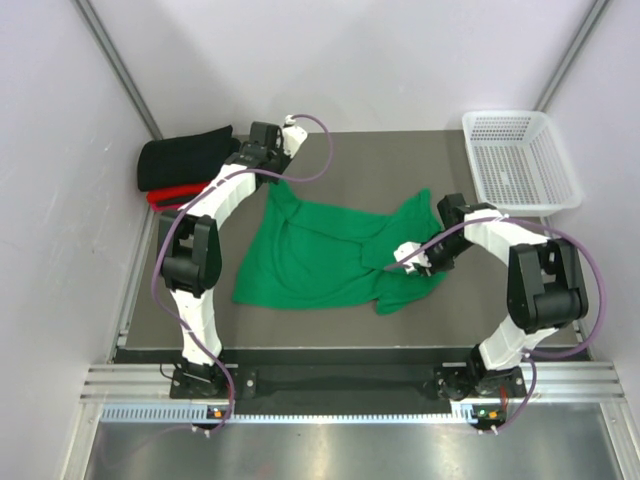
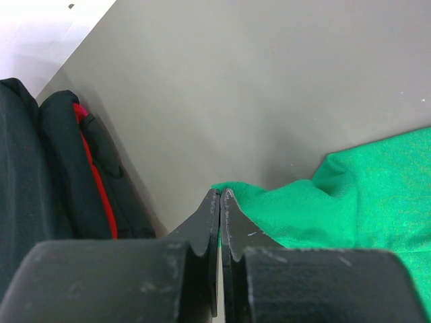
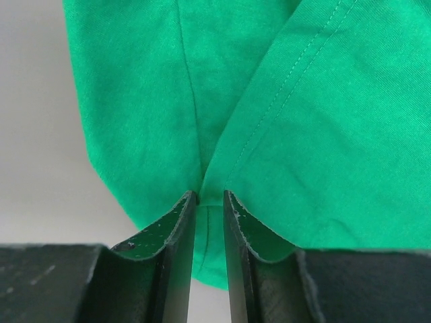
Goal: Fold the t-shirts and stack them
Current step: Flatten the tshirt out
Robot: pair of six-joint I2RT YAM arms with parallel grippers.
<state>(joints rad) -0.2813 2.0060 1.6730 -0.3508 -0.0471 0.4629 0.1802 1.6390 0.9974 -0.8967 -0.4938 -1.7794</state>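
Observation:
The bright green t-shirt (image 1: 320,255) lies rumpled and partly spread in the middle of the table. My left gripper (image 1: 270,175) is shut above its far left corner; in the left wrist view the gripper (image 2: 221,192) has green cloth (image 2: 363,195) at its tip. My right gripper (image 1: 400,262) is on the shirt's right part. In the right wrist view the gripper (image 3: 209,195) is closing on the green shirt (image 3: 316,121). A folded black t-shirt (image 1: 185,155) lies on a red t-shirt (image 1: 165,195) at the far left; both also show in the left wrist view, black (image 2: 27,188) and red (image 2: 94,175).
A white plastic mesh basket (image 1: 520,160) stands at the far right corner. The dark grey table (image 1: 400,170) is bounded by white walls at the back and sides. A metal rail (image 1: 330,385) runs along the near edge at the arm bases.

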